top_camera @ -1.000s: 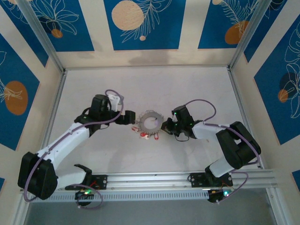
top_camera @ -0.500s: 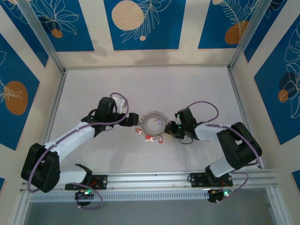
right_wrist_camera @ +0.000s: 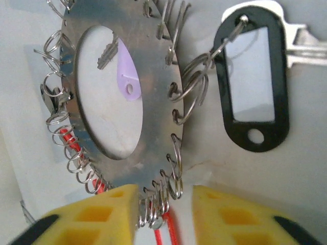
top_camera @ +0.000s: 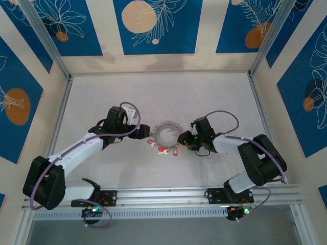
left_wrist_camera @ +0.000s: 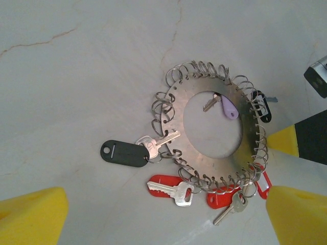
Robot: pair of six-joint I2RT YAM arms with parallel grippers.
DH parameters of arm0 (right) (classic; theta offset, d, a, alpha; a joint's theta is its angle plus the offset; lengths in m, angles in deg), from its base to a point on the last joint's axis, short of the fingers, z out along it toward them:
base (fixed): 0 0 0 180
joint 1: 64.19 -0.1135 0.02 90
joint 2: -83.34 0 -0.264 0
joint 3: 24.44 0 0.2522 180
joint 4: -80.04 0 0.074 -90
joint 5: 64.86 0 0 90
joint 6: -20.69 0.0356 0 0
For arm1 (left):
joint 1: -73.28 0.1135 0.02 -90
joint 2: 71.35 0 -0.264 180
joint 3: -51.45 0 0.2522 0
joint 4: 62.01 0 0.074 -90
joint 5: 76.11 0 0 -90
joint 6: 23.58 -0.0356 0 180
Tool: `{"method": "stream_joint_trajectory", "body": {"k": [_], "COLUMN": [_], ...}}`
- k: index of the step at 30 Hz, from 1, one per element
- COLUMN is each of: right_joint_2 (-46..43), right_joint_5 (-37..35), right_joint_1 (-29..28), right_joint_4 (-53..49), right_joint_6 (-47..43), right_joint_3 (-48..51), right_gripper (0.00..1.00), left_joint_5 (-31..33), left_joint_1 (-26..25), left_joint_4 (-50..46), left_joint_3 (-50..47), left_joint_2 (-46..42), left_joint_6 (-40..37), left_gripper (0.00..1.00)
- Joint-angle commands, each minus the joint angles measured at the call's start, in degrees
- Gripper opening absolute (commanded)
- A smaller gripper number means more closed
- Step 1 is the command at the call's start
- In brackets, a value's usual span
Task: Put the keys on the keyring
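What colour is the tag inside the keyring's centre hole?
The tag is pale purple; best seen in the left wrist view.

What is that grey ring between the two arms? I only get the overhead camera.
Observer: That is the keyring, a flat metal disc with small wire loops all round its rim.
Operator: Is the right arm holding it?
Observer: Not clamped, as far as I can see. The right gripper is open, with its yellow fingers on either side of the rim's loops.
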Motion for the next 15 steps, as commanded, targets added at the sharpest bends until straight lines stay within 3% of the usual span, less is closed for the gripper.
{"method": "stream_joint_trajectory", "body": {"k": [1, 15], "right_joint_2": [0.3, 3.4], "right_joint_5": [-0.1, 1.7], "right_joint_1": [-0.2, 0.1], "right_joint_4": [-0.6, 3.9], "right_joint_6": [0.6, 2.1], "right_joint_3": [-0.1, 1.3], "right_gripper": [0.39, 0.17], "left_joint_5": [0.9, 1.1], "left_joint_1": [-0.2, -0.2], "left_joint_4": [-1.3, -0.8], "left_joint_3": [0.3, -0.2], "left_joint_2": [-2.2, -2.4], "left_joint_6": [-1.2, -0.5], "left_gripper": [0.99, 0.99]}}
